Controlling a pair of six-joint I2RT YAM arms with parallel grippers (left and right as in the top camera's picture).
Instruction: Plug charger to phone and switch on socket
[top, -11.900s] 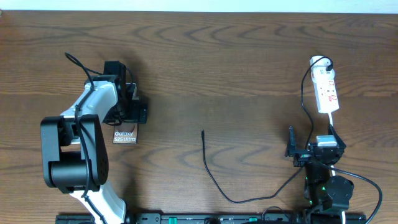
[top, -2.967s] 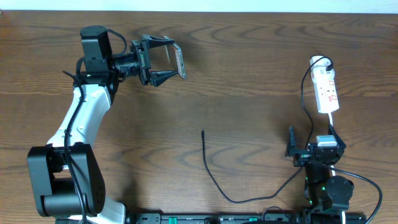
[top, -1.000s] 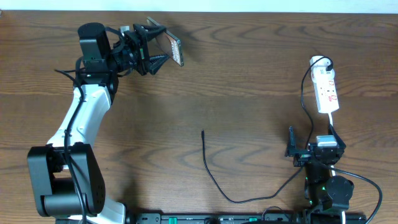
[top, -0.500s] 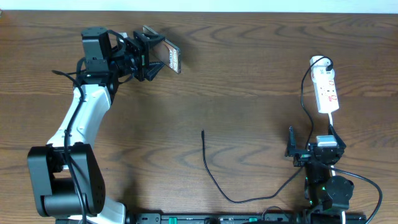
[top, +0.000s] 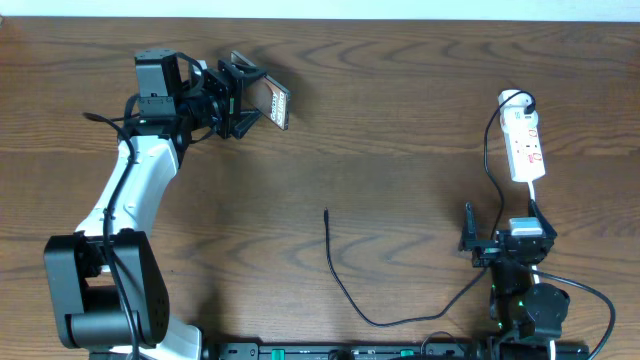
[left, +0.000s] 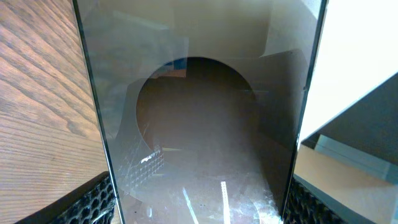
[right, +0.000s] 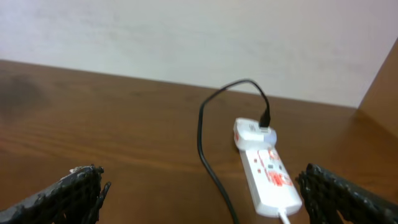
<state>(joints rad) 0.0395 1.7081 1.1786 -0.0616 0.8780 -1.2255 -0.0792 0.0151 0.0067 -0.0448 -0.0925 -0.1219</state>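
My left gripper (top: 240, 98) is shut on the phone (top: 274, 102) and holds it raised and tilted at the far left of the table. In the left wrist view the phone's glossy dark screen (left: 199, 124) fills the frame between the two finger pads. The charger cable (top: 340, 285) lies loose at the table's front middle, its plug tip (top: 326, 212) pointing away from me. The white socket strip (top: 524, 145) with red marks lies at the far right; it also shows in the right wrist view (right: 267, 174). My right gripper (top: 497, 243) is open and empty, in front of the strip.
A black cable (right: 208, 149) runs from a plug at the strip's far end toward the right arm. The strip's white cord (right: 285, 218) leaves its near end. A pale wall stands behind the table's far edge.
My left gripper, holding the phone, has turned, risen and moved toward the table's far edge; the phone's face has rotated. The right arm, cable and strip have not moved.
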